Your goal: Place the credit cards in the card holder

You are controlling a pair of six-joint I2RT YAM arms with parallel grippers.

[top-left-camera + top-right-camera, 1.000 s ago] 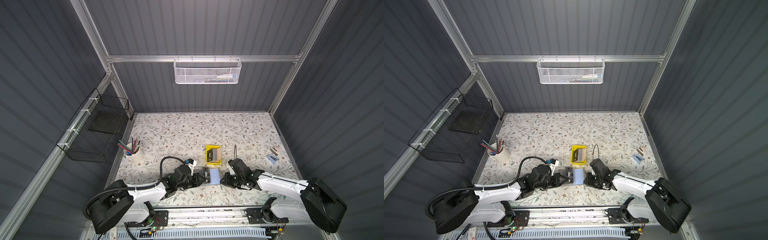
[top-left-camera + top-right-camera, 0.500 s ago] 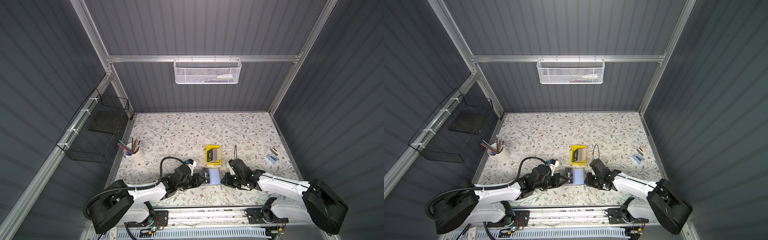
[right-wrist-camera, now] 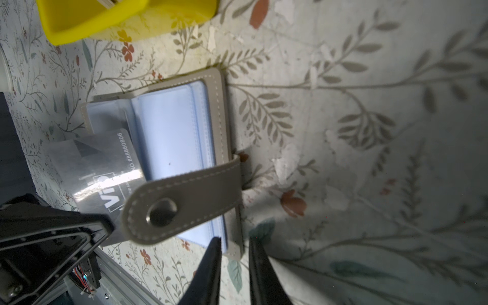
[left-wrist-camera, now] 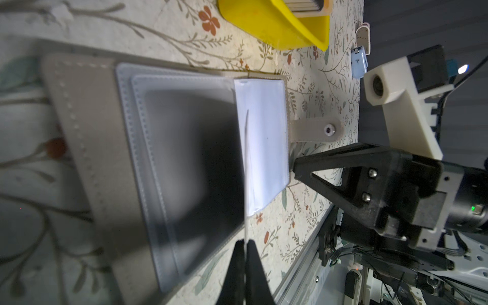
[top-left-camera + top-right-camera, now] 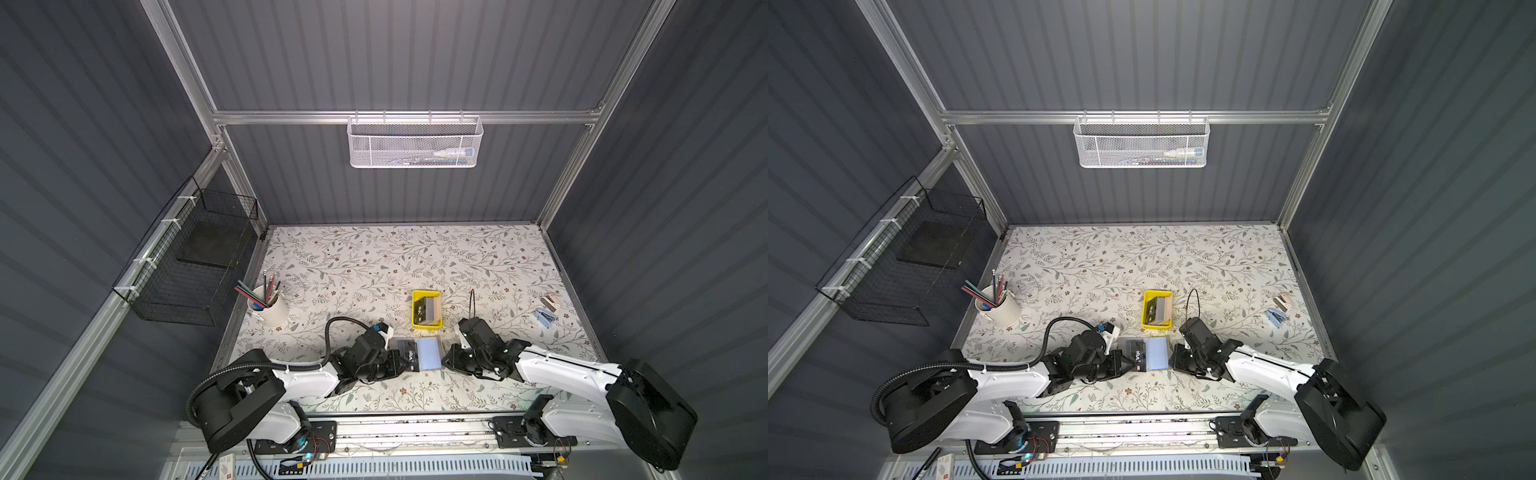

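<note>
Gripping a black card (image 4: 246, 169) edge-on, left gripper (image 4: 245, 241) poises it over the open holder (image 3: 169, 132); right gripper (image 3: 232, 244), jaws slightly parted, straddles the holder's near edge, grasp uncertain.

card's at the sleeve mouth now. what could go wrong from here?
1. The left gripper pinches the black VIP card by one thin edge; pushing may bend or twist it against the sleeve.
2. The right gripper seems to pin only a corner of the card holder, so it could slide or pivot.
3. The strap tab sticks up from the holder's right edge and may snag.
</note>
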